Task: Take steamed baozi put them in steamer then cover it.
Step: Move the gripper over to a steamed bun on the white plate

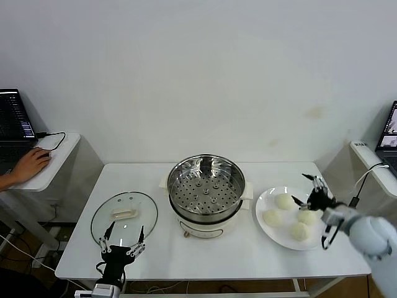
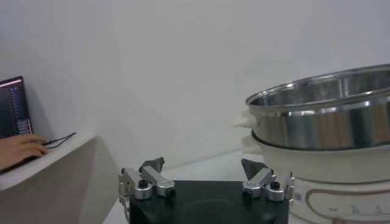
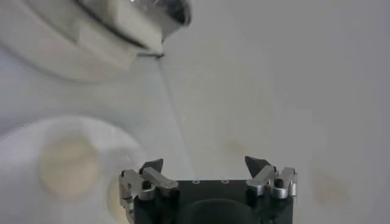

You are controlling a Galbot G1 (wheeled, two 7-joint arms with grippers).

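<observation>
So on my feed the four buns [image 1: 289, 217] are all sitting on the white plate [image 1: 265, 233] at the right side of the table [image 1: 205, 257], bunched together, none of them in the pot. From the right wrist cam I can only make out one bun clearly, a pale blurry blob on the plate.

The steamer [image 1: 205, 194] is in the middle of the table, just left of the plate. Shiny steel wall, holed tray inside with nothing on it, cream base underneath, uncovered. The left wrist cam catches its side [image 2: 320, 125], and the right wrist cam gets its handle and base [image 3: 91, 36].

The lid [image 1: 124, 214] lies flat on the table to the left of the steamer, apart from it, cream handle facing up.

My right gripper [image 1: 315, 194] is hovering over the far right part of the plate, right beside the buns, fingers spread wide and holding nothing. Same story in its own cam [image 3: 206, 167]: both fingertips far apart, empty between them.

Left gripper [image 1: 123, 242] is down at the near edge of the table, just in front of the lid, also wide open and empty [image 2: 204, 167].

Off to the far left there's a side desk [image 1: 56, 162] with a laptop [image 1: 13, 127] and somebody's hand [image 1: 30, 165] on it. Another laptop [image 1: 389, 133] peeks in at the far right.
</observation>
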